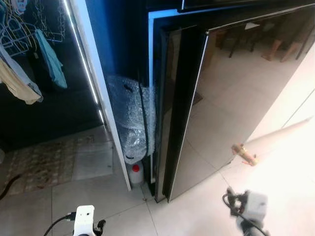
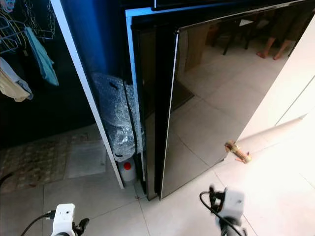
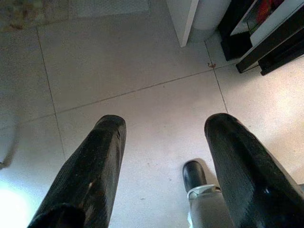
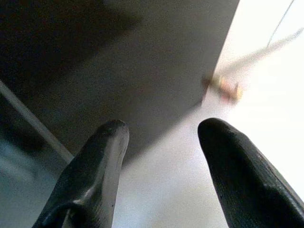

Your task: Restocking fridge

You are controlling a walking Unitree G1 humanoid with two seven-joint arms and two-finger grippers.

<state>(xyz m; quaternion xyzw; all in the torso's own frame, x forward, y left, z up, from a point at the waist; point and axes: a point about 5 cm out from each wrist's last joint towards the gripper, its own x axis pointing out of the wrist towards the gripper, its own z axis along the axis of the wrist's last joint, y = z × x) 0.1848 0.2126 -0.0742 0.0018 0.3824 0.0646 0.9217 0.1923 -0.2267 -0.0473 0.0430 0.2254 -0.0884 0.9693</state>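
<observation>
fridge: glossy black door dead ahead, tall edge running upright, looks slightly ajar
right gripper: fingers spread, empty, aimed at the door's lower part, so I'd say nearer arm
left gripper: also spread, empty, pointing at floor tiles

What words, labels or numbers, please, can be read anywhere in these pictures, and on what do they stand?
None can be read.
Fridge door: glossy black, with reflections and no lettering.
White bottle with a red cap on the floor: any label is too small to tell.
Bubble wrap beside the fridge: no print visible.
</observation>
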